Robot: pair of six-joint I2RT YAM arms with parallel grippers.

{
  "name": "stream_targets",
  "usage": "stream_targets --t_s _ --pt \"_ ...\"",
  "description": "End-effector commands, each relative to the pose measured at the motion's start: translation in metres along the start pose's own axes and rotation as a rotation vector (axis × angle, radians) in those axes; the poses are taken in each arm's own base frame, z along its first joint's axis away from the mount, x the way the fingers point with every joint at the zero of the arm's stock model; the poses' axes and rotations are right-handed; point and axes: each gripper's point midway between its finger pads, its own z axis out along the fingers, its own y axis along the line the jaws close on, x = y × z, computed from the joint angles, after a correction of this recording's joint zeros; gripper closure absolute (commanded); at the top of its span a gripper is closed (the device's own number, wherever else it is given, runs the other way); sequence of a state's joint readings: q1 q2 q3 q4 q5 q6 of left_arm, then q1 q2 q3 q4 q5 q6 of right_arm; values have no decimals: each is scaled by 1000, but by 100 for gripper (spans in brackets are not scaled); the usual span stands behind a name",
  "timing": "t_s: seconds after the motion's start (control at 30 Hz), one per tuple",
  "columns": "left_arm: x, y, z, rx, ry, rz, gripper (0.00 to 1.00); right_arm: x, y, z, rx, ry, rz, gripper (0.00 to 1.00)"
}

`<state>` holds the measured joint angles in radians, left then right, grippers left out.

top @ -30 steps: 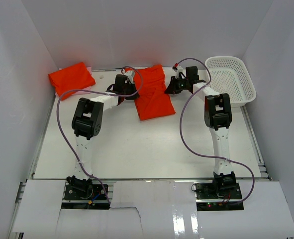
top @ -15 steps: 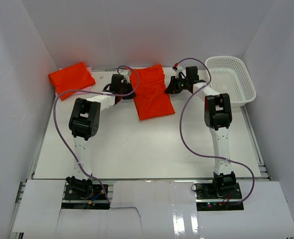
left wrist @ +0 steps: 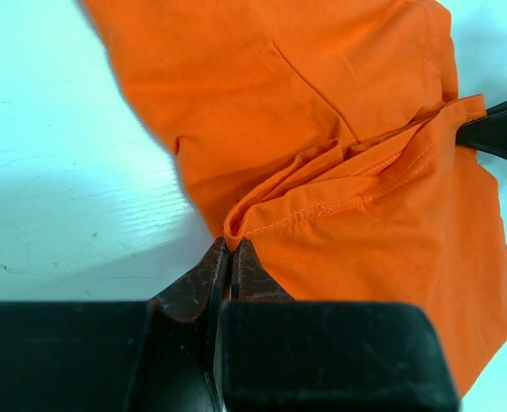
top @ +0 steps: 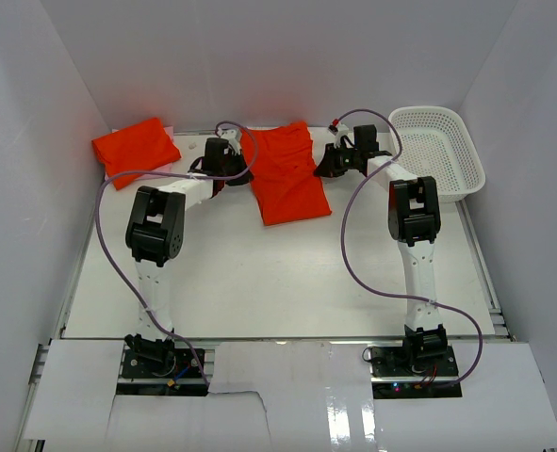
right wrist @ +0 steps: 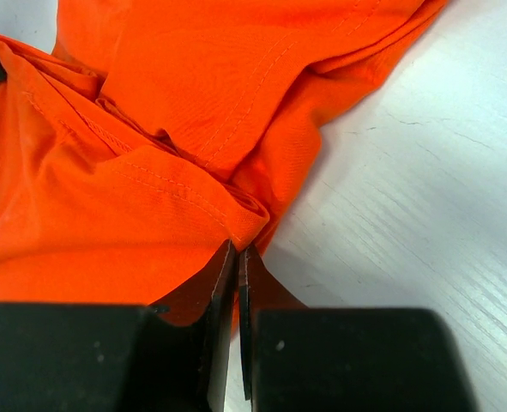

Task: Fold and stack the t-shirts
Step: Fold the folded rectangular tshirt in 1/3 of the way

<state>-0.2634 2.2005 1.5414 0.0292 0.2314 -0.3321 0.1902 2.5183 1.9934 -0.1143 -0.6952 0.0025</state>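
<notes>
Left gripper [left wrist: 231,254]: jaws pressed together, pinching the hemmed edge of the flat shirt [top: 286,177] on the side away from the basket [top: 438,155]. Right gripper [right wrist: 236,257]: jaws pressed together, pinching a folded corner of the same shirt on the side facing the basket. This shirt lies partly folded on the table [top: 259,273], near the basket's left. A second shirt [top: 135,149], folded, lies well apart, farther left of the basket.

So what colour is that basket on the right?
The basket is white; top view shows it best.
</notes>
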Motion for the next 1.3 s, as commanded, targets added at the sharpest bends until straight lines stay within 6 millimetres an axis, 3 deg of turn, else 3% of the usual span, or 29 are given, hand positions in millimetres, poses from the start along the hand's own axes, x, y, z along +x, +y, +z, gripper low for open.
stream_targets --t_s 0.0,0.1,0.17,0.2,0.3,0.33,0.43,0.47,0.6,0.73,0.83,0.93,0.97,1.0,1.07,1.1,1.27 --pt "-47 -9 -29 -1 -110 8 88 -30 -2 -20 26 -56 -76 92" --pt "-49 -6 -29 -14 -115 -2 88 -29 -4 -21 30 -54 -76 92" --pt "-46 -5 -28 -14 -110 -5 87 -28 -4 -21 23 -55 -71 87" --pt "-46 -4 -27 -12 -106 -6 86 -29 -2 -21 17 -56 -62 74" --pt "-41 -5 -23 -4 -89 -12 79 -30 0 -20 1 -61 -51 54" --pt "-42 -6 -23 3 -90 -15 76 -33 2 -20 -3 -70 -58 41" --pt "-40 -6 -20 8 -83 -28 61 -38 4 -23 -9 -84 -71 32" --pt "-41 -6 -19 7 -84 -30 51 -42 5 -24 -9 -89 -76 32" --pt "-36 -1 -12 -22 -45 -37 31 -44 11 -27 -22 -74 -63 30" --pt "-39 0 -17 -33 -46 -44 29 -35 19 -34 -36 -29 -45 29" --pt "-27 -8 -27 0 -14 -77 29 -21 27 -43 -36 24 -14 27" --pt "5 -12 -36 11 61 -152 30 1 37 -54 -32 98 28 25" --pt "4 -17 -46 18 55 -162 30 7 38 -57 -28 117 38 25" --pt "24 -16 -49 18 86 -192 30 16 42 -62 -30 154 62 25" --pt "31 -24 -58 28 94 -202 30 32 48 -65 -42 200 98 25" --pt "45 -23 -61 23 117 -218 30 40 52 -69 -52 229 115 25" --pt "69 -38 -63 42 160 -219 30 61 62 -72 -80 282 164 25"
